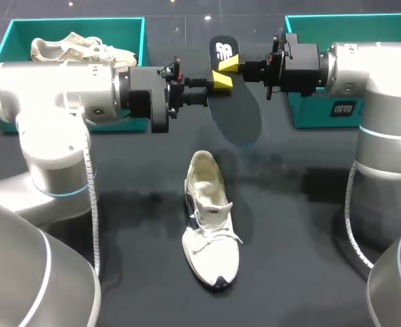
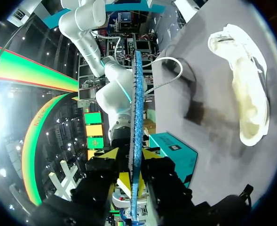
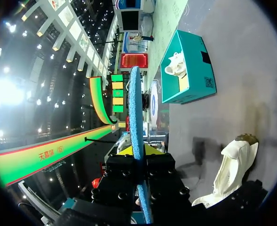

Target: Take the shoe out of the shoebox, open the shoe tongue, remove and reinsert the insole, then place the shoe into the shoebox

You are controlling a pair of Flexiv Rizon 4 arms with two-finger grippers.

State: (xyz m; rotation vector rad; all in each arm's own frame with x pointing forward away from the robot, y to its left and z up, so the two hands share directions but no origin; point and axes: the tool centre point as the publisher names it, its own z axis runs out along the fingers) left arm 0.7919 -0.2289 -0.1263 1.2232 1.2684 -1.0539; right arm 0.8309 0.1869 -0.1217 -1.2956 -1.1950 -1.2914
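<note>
The insole [image 1: 222,49], black on top and blue underneath, hangs in the air above the back of the table, held by my right gripper only. My left gripper [image 1: 219,80] is around one edge of it, not yet closed. My right gripper [image 1: 229,65] is shut on the other. Each wrist view shows the insole [image 2: 136,117] [image 3: 135,108] edge-on, running straight out between that gripper's [image 2: 129,154] [image 3: 139,150] yellow tips. The white shoe [image 1: 210,218] [image 2: 249,89] [image 3: 230,169] lies on the dark table below, toe toward the front, its mouth open.
A teal shoebox [image 1: 9,41] at the back left holds a second white shoe [image 1: 77,49]. Another teal shoebox [image 1: 316,116] stands at the back right, behind my right arm. The insole throws a shadow on the table under it.
</note>
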